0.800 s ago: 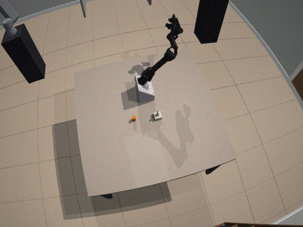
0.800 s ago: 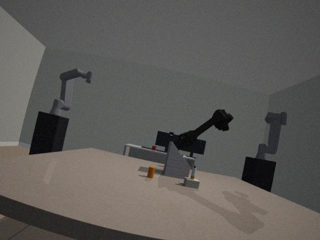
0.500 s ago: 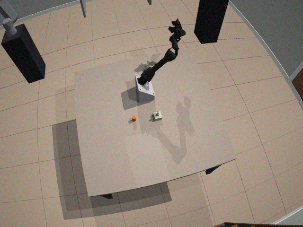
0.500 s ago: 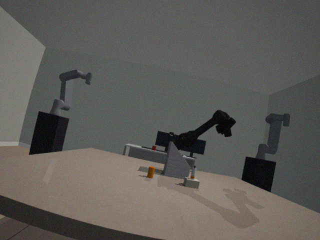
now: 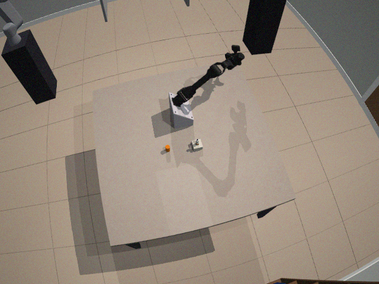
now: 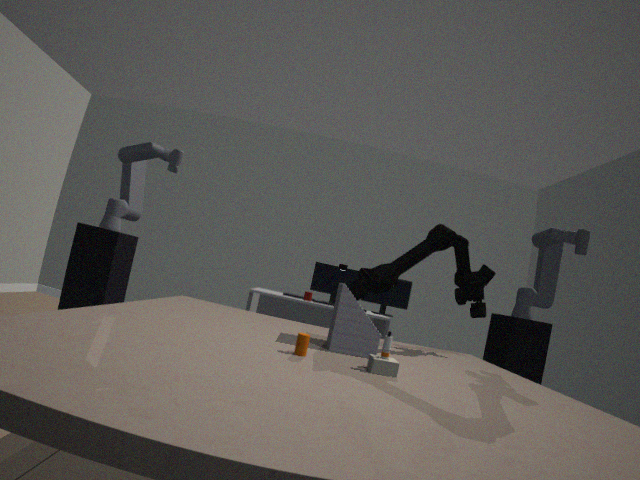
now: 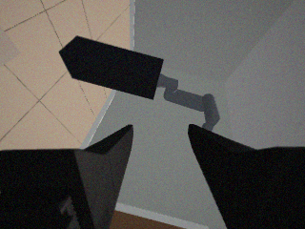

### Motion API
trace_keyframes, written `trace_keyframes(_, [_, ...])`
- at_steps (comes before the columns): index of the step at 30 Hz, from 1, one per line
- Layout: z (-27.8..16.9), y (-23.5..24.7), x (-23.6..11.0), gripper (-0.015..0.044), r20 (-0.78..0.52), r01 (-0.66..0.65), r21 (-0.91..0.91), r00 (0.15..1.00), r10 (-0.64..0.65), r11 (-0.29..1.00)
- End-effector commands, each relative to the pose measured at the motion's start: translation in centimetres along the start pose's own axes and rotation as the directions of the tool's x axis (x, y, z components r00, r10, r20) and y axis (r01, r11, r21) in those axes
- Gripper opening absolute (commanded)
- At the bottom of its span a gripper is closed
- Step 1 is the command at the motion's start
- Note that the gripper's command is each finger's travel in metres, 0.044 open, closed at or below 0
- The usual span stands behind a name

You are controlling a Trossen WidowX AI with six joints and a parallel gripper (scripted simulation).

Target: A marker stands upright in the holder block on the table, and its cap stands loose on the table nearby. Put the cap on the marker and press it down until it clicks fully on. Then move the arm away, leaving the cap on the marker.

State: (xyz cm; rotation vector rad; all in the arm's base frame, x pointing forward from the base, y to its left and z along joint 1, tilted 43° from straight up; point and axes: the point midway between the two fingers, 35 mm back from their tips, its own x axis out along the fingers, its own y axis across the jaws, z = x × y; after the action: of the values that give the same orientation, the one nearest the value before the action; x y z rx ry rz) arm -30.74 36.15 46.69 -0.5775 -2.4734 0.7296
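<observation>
The orange cap stands upright on the table, to the left of the holder in the top and exterior views. The marker, white with an orange band low down and a dark tip, stands upright and uncapped in the pale holder block. My gripper is open, with nothing between its fingers. It is high above the table's far right side, well away from cap and marker. Neither of them shows in the wrist view.
My arm's wedge-shaped base stands just behind the cap and holder. Beyond the table are black pedestals, grey arms and a desk with monitors. The arm casts shadows across the table.
</observation>
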Motion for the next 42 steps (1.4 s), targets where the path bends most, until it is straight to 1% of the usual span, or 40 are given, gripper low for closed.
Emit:
trace_keyframes(1, [-2.4, 4.5, -1.7, 0.0249, -0.023, -0.11, 0.038, 0.994, 0.111, 0.993])
trace_keyframes(6, [-6.4, 10.8, -5.4, 0.0249, -0.073, -0.268, 0.101, 0.958, 0.276, 0.958])
trace_keyframes(11, [-10.2, 16.3, -10.4, 0.0249, -0.126, -0.406, 0.185, 0.893, 0.431, 0.895])
trace_keyframes(17, [-14.3, 21.8, -17.7, 0.0249, -0.186, -0.53, 0.311, 0.78, 0.598, 0.789])
trace_keyframes(23, [-17.4, 26.0, -26.3, 0.0249, -0.23, -0.597, 0.461, 0.634, 0.738, 0.656])
trace_keyframes(28, [-19.1, 28.6, -34.0, 0.0249, -0.249, -0.6, 0.595, 0.495, 0.832, 0.535])
trace_keyframes(32, [-19.6, 30.1, -40.4, 0.0249, -0.245, -0.563, 0.704, 0.378, 0.893, 0.432])
trace_keyframes(36, [-19.3, 31.2, -47.0, 0.0249, -0.223, -0.49, 0.808, 0.261, 0.939, 0.328])
trace_keyframes(39, [-18.6, 30.9, -50.7, 0.0249, -0.223, -0.461, 0.834, 0.218, 0.95, 0.301])
trace_keyframes(42, [-17.2, 31.6, -55.8, 0.0249, -0.177, -0.358, 0.909, 0.13, 0.976, 0.213])
